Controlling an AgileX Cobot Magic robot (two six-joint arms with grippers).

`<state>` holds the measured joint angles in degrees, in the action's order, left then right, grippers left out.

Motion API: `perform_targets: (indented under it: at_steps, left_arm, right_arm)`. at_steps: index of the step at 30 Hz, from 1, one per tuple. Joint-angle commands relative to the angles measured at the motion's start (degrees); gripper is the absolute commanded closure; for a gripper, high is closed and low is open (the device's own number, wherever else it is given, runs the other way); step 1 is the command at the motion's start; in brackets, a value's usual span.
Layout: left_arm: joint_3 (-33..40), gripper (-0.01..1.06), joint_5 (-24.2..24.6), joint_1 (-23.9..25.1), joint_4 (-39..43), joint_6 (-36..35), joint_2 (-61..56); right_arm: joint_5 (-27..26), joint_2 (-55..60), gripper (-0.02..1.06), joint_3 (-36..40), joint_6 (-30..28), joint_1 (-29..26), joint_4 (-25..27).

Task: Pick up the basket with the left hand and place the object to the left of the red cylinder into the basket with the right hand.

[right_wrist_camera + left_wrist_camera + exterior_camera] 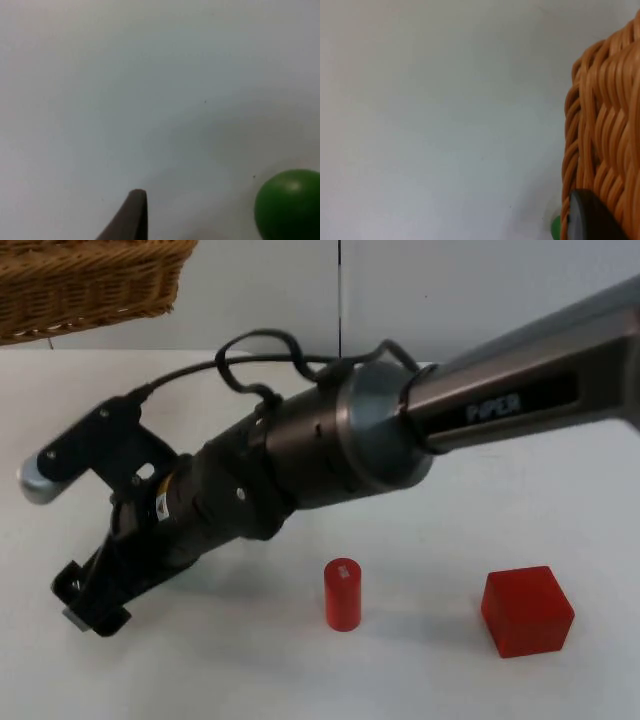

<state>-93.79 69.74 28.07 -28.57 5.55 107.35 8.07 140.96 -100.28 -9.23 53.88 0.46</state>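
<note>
The wicker basket (85,285) hangs above the table's far left, and its woven wall (605,130) stands close against a fingertip (587,220) of my left gripper, which is shut on it. The red cylinder (342,594) stands upright near the front middle. My right arm reaches across the table to its left, and its gripper (90,605) is low over the front left of the table. It is open, with one fingertip (134,215) showing. A green ball (290,206) lies on the table beside that fingertip, untouched. The arm hides the ball in the top view.
A red cube (526,610) sits to the right of the cylinder near the front edge. The right arm's thick forearm (330,450) crosses the middle of the table. A small green patch (555,227) shows beside the basket wall.
</note>
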Motion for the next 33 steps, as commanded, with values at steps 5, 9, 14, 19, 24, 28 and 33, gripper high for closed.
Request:
perform_targets:
  at_steps: [5,9,14,19,24,28,33]
  left_arm:
    - [-0.2,1.05,0.22,0.02,-2.0,0.2,-1.08]
    - [-0.2,1.05,0.22,0.02,-1.89,0.2,-1.08]
    - [-0.2,1.05,0.22,0.02,-1.89,0.2,-1.08]
    - [-0.2,1.05,0.22,0.02,-1.89,0.2,-0.73]
    - [-0.2,1.05,0.22,0.02,-1.63,0.2,-0.5]
    - [-0.2,1.05,0.22,0.02,-1.63,0.2,-0.5]
    - [-0.2,1.05,0.22,0.02,-1.74,0.2,-0.5]
  right_arm:
    - [0.88,3.45,0.06,-3.46,-0.69,-0.03,-0.46]
    - [1.42,3.89,0.16,-3.81,-0.69,-0.13,-0.46]
    - [1.05,3.99,0.49,-3.81,-0.69,-0.13,-0.46]
    - [6.64,2.67,0.97,-3.89,-0.69,-0.13,-0.46]
    - [21.11,-4.07,1.05,-3.89,-0.69,-0.13,-0.46]
    - [32.17,-10.33,1.05,-3.37,-0.69,-0.13,-0.46]
    - [38.24,-20.92,1.05,2.62,0.53,-0.13,-0.46]
